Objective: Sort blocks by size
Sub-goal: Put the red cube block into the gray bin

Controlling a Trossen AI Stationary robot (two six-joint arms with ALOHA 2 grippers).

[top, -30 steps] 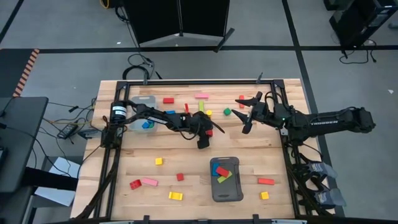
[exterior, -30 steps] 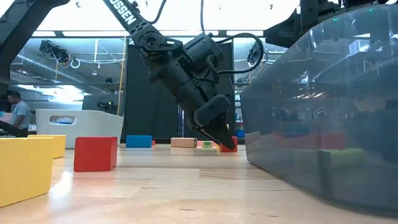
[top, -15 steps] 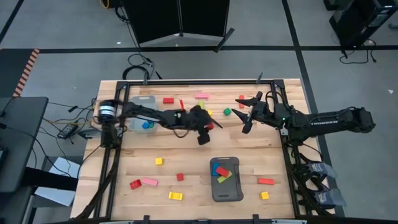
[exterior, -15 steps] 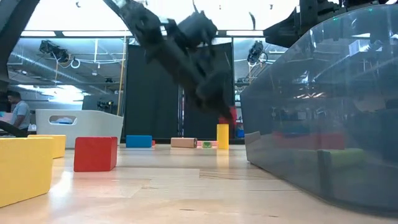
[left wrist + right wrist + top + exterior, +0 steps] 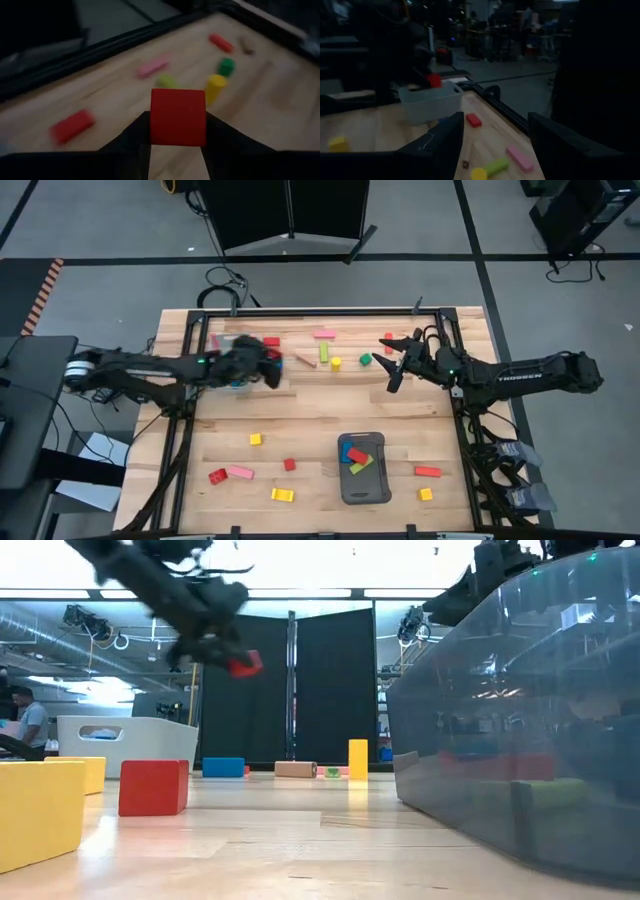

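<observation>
Overhead, a wooden tabletop carries scattered painted blocks, with one dark robot arm reaching in from each side.

The left end effector hangs above the far left part of the tabletop, beside a pale grey tray. Its two fingers are closed on a small red cube, which the left wrist camera shows clamped between them. From table height the cube is lifted well clear of the surface.

The right end effector hovers over the far right part of the tabletop, its fingers spread apart and holding nothing.

Between the two arms, along the far edge, lie a red bar, a pink bar, a light green bar, an upright yellow piece and a small green piece.

Nearer the front sits a dark grey tray containing blue, red and light green blocks. Around it lie small yellow cubes, a red cube, a red and a pink piece side by side, a yellow bar and a red bar.
</observation>
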